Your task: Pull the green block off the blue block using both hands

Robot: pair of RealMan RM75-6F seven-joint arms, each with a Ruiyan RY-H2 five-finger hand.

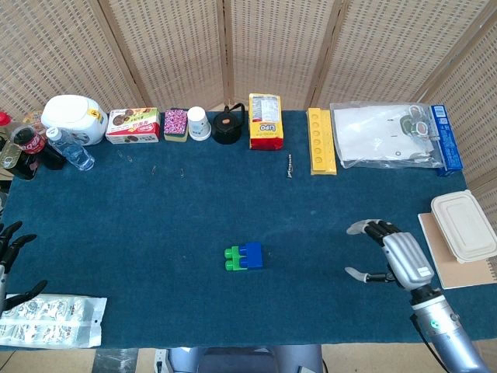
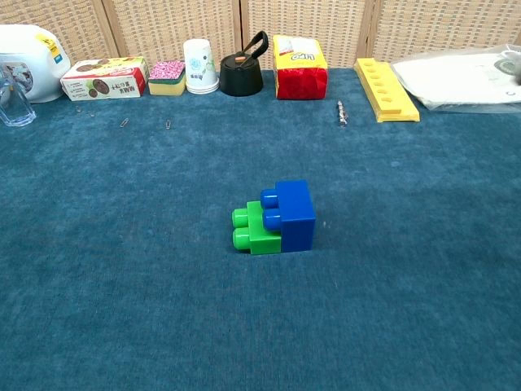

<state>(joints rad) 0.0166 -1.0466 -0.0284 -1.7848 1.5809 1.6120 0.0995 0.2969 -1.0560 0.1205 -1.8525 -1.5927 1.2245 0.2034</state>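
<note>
The green block (image 1: 232, 258) and the blue block (image 1: 251, 255) lie joined on their sides in the middle of the blue tablecloth, green to the left. The chest view shows the green block (image 2: 255, 228) stuck to the blue block (image 2: 295, 215), studs pointing left. My right hand (image 1: 390, 255) hovers over the cloth well right of the blocks, fingers spread, holding nothing. My left hand (image 1: 11, 256) shows only at the far left edge, fingers apart and empty. Neither hand appears in the chest view.
Along the back edge stand bottles (image 1: 33, 146), a white jug (image 1: 75, 118), a snack box (image 1: 132, 125), a paper cup (image 1: 199, 123), a black kettle (image 1: 227, 126), a yellow-red bag (image 1: 265, 121), a yellow tray (image 1: 321, 141) and a plastic bag (image 1: 384, 134). A lidded container (image 1: 464, 225) sits right; a packet (image 1: 50, 320) front left.
</note>
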